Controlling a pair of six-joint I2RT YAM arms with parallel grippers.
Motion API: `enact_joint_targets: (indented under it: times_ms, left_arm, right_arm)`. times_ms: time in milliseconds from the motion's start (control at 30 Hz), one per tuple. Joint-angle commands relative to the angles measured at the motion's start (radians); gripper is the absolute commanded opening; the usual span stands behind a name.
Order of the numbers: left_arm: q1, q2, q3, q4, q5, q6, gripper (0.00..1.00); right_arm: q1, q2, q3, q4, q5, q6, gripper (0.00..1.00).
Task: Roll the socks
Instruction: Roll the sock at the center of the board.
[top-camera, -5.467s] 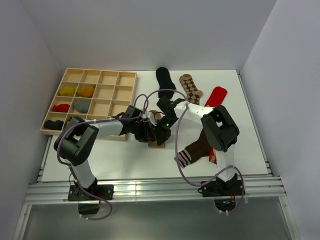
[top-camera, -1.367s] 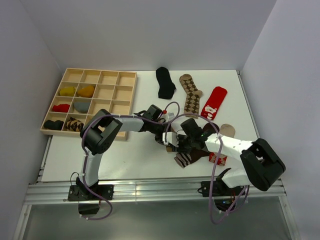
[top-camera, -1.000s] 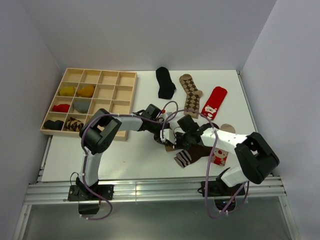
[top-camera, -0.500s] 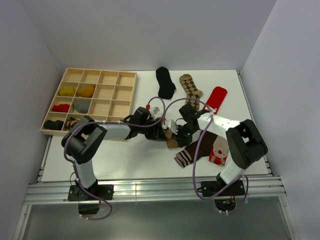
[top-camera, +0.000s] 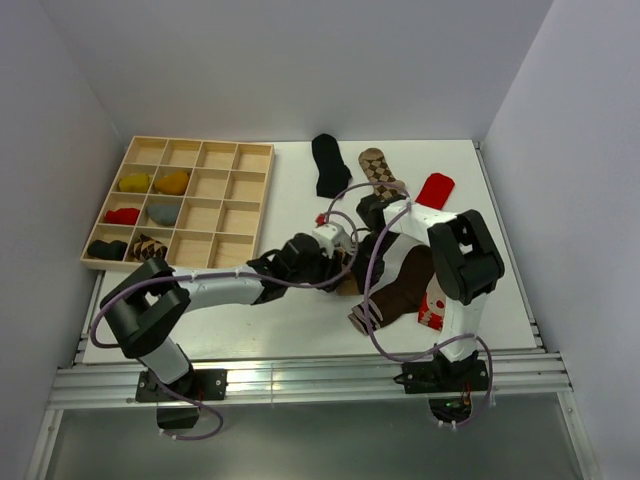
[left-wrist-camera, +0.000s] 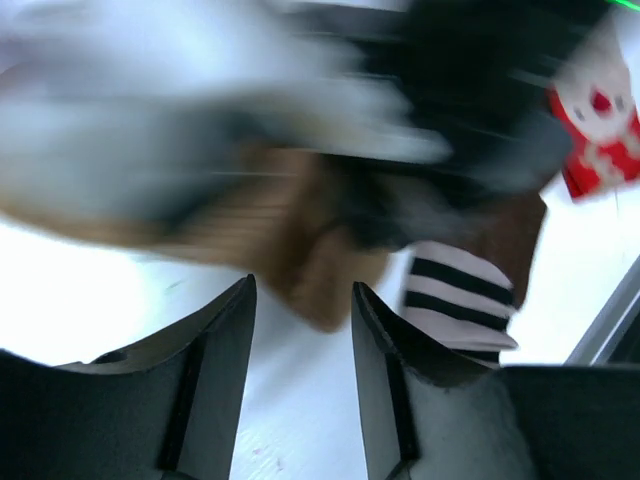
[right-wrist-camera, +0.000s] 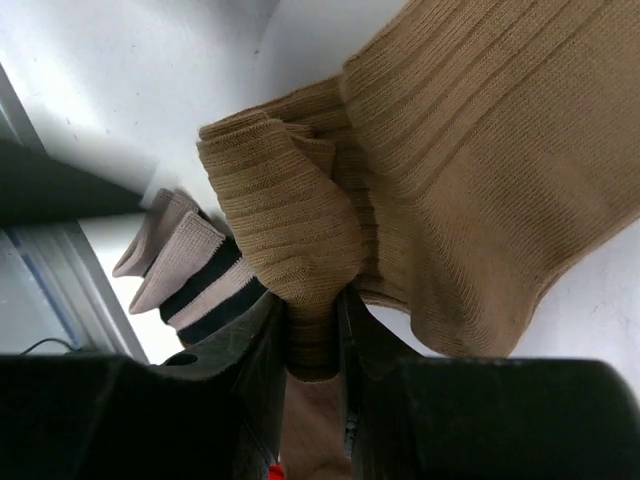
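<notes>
Two claws meet over the middle of the white table (top-camera: 280, 330), and the tan sock (right-wrist-camera: 480, 150) is the one getting worked on. The right claw (right-wrist-camera: 313, 325) is pinched nearly closed on a bunched-up fold of that sock, with the ribbed fabric squeezed right between its fingers (right-wrist-camera: 262, 345) and the rest spreading out flat on the table. The left claw (left-wrist-camera: 302, 300) sits just beside it with its jaws parted and nothing between them, pointing at the tan sock, though that view is pretty blurry. The dark brown sock (top-camera: 392, 290) with the striped cuff lies right next to the tan one, partly under the right arm. The red sock (top-camera: 432, 190) with the white figure is off to the right. At the far side, the black sock (top-camera: 328, 165) and the argyle sock (top-camera: 378, 168) lie flat, side by side and well apart from the claws. The wooden grid tray (top-camera: 200, 142) sits at the far left with a few small rolled bundles (top-camera: 172, 182) in its left-hand compartments.
</notes>
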Motion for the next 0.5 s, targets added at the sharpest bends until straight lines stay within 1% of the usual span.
enact_joint_targets:
  times_ms: [0,100,167,300,467]
  left_arm:
    - [-0.076,0.005,0.053,-0.01,-0.137,0.19,0.49]
    - [-0.155,0.031,0.057,0.019,-0.196,0.252,0.5]
    - [-0.179,0.075,0.082,0.01,-0.248,0.289,0.51]
    - [-0.215,0.135,0.104,0.028,-0.254,0.327,0.52]
    - [-0.223,0.168,0.091,0.057,-0.243,0.329,0.53]
  right_arm:
    - [-0.005,0.051,0.056,-0.118,-0.01,-0.012,0.16]
    - [-0.005,0.085,0.091,-0.152,-0.019,-0.012,0.17]
    - [-0.003,0.105,0.11,-0.169,-0.023,-0.012,0.17]
    - [-0.006,0.134,0.139,-0.192,-0.027,-0.006,0.17]
    - [-0.011,0.154,0.165,-0.202,-0.026,0.006,0.17]
